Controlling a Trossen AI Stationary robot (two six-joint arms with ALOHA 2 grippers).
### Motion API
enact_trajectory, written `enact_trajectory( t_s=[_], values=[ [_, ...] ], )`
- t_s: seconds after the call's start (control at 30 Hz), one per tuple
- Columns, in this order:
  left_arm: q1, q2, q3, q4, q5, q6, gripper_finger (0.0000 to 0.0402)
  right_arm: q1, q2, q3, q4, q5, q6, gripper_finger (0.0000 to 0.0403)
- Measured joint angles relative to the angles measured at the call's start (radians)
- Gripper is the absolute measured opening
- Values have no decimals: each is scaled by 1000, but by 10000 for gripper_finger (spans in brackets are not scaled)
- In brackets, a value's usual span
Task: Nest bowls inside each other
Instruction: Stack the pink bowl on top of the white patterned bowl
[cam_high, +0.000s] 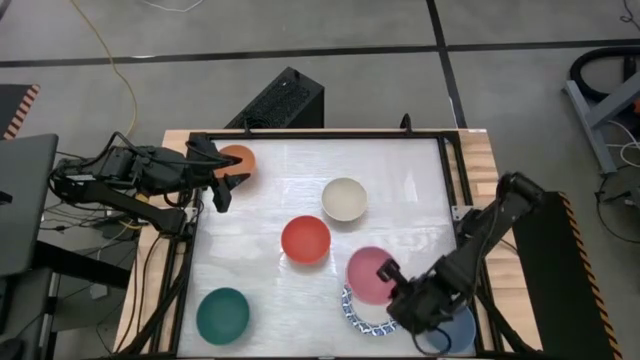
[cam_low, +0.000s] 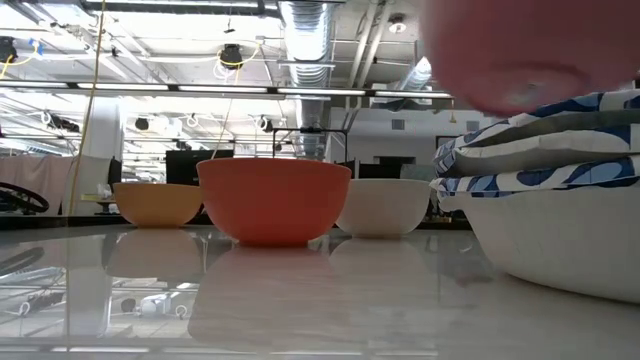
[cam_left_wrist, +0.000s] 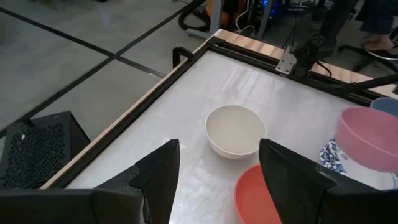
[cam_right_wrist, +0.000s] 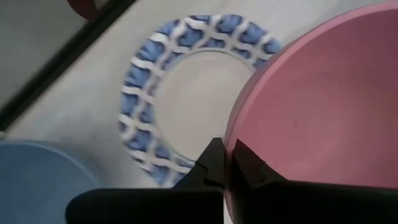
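**Pink bowl pinched above the blue-patterned stack**

In the high view the right gripper (cam_high: 392, 275) sits in the lower right of the frame, its fingers pressed together on the rim of the pink bowl (cam_high: 369, 274). The right wrist view shows the same pinch: the two dark fingertips (cam_right_wrist: 214, 163) meet on the pink rim at the lower centre of the picture, with the pink bowl filling the right side. Under and beside it lies the white bowl with a blue patterned rim (cam_right_wrist: 186, 99), which takes up the centre of that picture. In the low view the pink bowl hangs in the upper right of the frame, clear of the stack of blue-patterned bowls (cam_low: 540, 190) below it; that stack shows several rims, but how many I cannot tell. The blue bowl (cam_high: 452, 333) rests at the bottom right corner of the table, partly hidden by the right arm.

The left gripper (cam_high: 222, 178) hovers at the upper left of the table, its fingers spread and holding nothing, just beside the orange bowl (cam_high: 238, 159). In the left wrist view its two dark fingers (cam_left_wrist: 163, 167) frame the cream bowl (cam_left_wrist: 236, 130).

Across the white table (cam_high: 300, 180) in the high view, the cream bowl stands at upper centre, the red bowl (cam_high: 305, 240) in the middle, and the teal-green bowl (cam_high: 222, 314) at the lower left, each apart from the others.
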Motion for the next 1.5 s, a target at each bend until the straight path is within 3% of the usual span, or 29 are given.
enact_trajectory(
  t_s=[0.27,0.93,1.5],
  values=[
    [0,0,0,0,-13,10,210,79,92,0,-5,-14,142,12],
    [0,0,0,2,-18,9,210,55,193,-5,138,-66,126,14],
    [0,0,0,0,-18,10,210,40,194,-5,121,-63,269,88]
  ],
)
